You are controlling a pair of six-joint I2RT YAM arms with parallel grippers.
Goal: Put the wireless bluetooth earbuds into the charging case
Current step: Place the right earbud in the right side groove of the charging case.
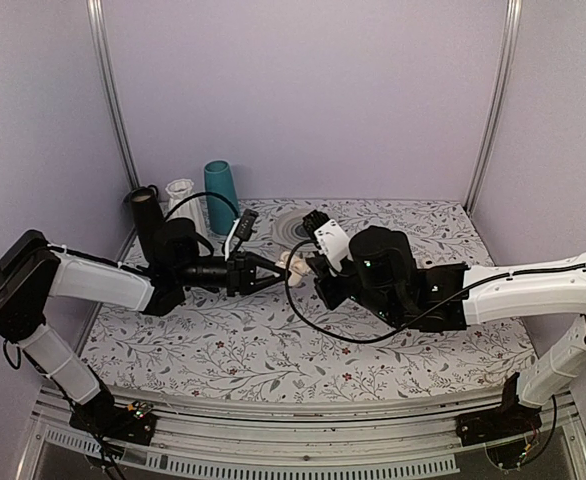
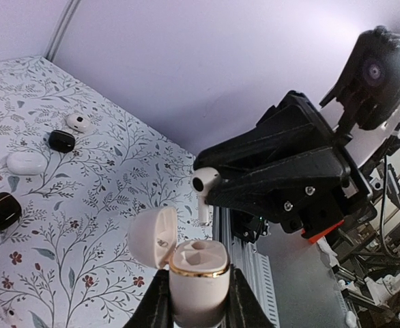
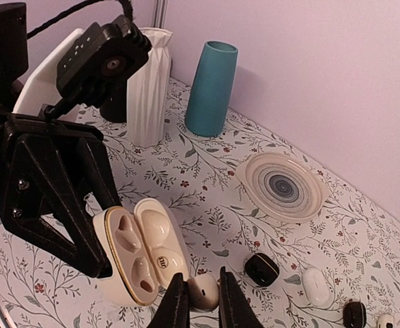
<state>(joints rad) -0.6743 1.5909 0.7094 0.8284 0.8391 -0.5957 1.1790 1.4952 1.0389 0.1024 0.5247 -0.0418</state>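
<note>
The bench (image 1: 273, 350) is covered in a print of leaves and flowers. At the back stand a white vase (image 3: 149, 82) and a blue-green vase (image 3: 210, 89), and a round plate (image 3: 282, 186) lies near them. The case (image 3: 142, 249) is up in the air over the middle of the bench, with its lid flipped wide open. The left fingers (image 1: 273, 266) squeeze its bottom half, one on each side. The right fingers (image 3: 176, 307) are nearly closed and pinch an earbud (image 3: 203, 290) by its round head. The earbud is just beside the open rim of the case, and its stem points at the bottom half. I cannot tell if it touches the case. From the top, the case and the earbud are only a small pale spot between the black fingers. In the right wrist view only the tips of the right fingers show. A little black case (image 3: 261, 268) and a little white case (image 3: 316, 283) lie on the bench near the plate. At the edge of that view, smaller bits (image 3: 353, 314) are cut off and too small to name.
</note>
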